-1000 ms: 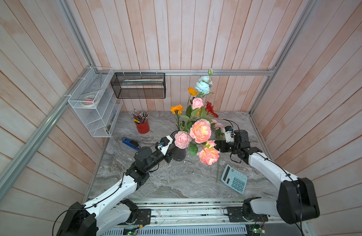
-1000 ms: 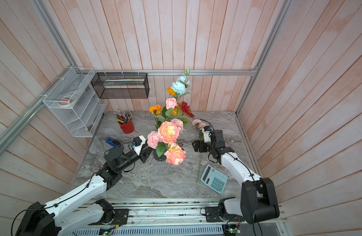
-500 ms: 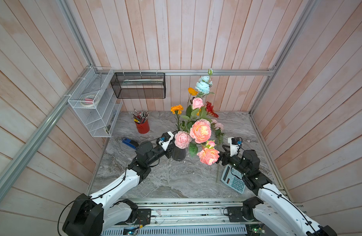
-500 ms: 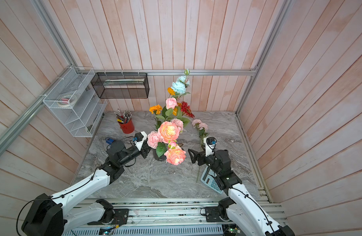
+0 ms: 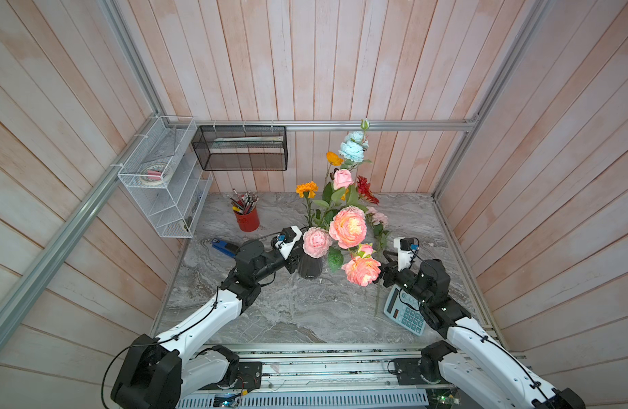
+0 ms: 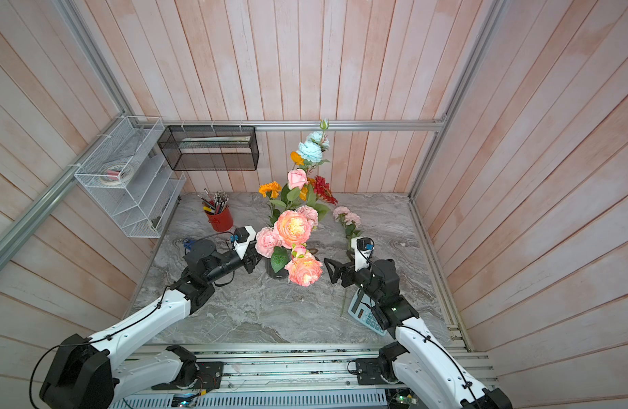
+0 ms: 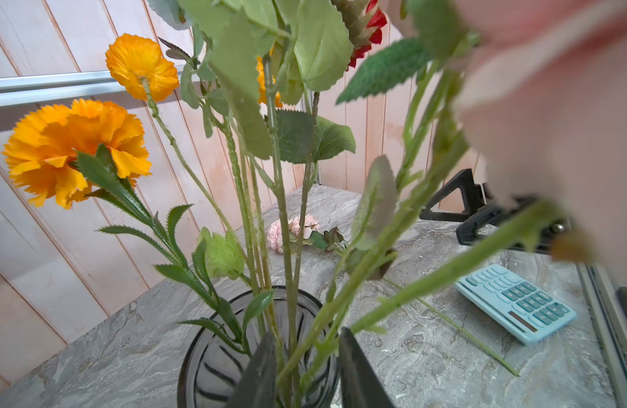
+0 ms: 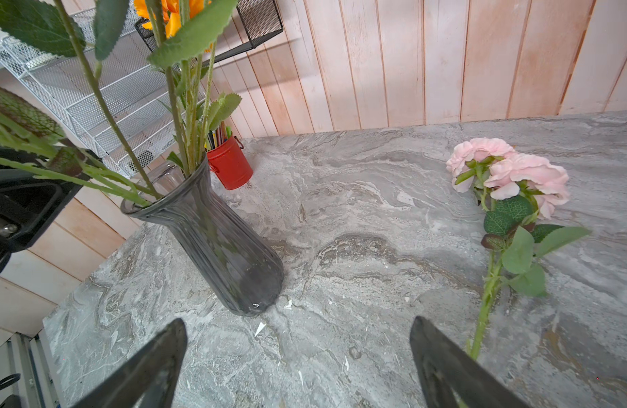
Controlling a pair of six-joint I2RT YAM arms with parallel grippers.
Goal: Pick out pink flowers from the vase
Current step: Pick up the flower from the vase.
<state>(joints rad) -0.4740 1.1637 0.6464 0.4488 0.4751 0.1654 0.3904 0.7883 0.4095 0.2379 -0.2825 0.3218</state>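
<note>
The dark ribbed glass vase (image 5: 309,269) (image 8: 227,247) stands mid-table, holding pink flowers (image 5: 347,226) (image 6: 294,228) among orange, blue and red blooms. My left gripper (image 7: 306,332) (image 5: 295,256) sits at the vase's rim (image 7: 198,339), its jaws narrowed on a bunch of green stems (image 7: 290,282). One pale pink flower (image 8: 510,173) (image 6: 346,216) lies on the table to the right of the vase. My right gripper (image 8: 297,321) (image 6: 335,272) hovers wide open and empty over bare marble, between the vase and that flower's stem (image 8: 485,303).
A light blue calculator (image 5: 404,313) (image 7: 517,303) lies under my right arm. A red pencil cup (image 5: 247,219) and a blue tool (image 5: 222,245) sit at the back left. A white wire rack (image 5: 163,184) and a black mesh basket (image 5: 241,148) hang on the walls.
My right arm has drawn back from the lying pink flower toward the table's front and now faces the vase, jaws wide. My left gripper has narrowed on the stems.
</note>
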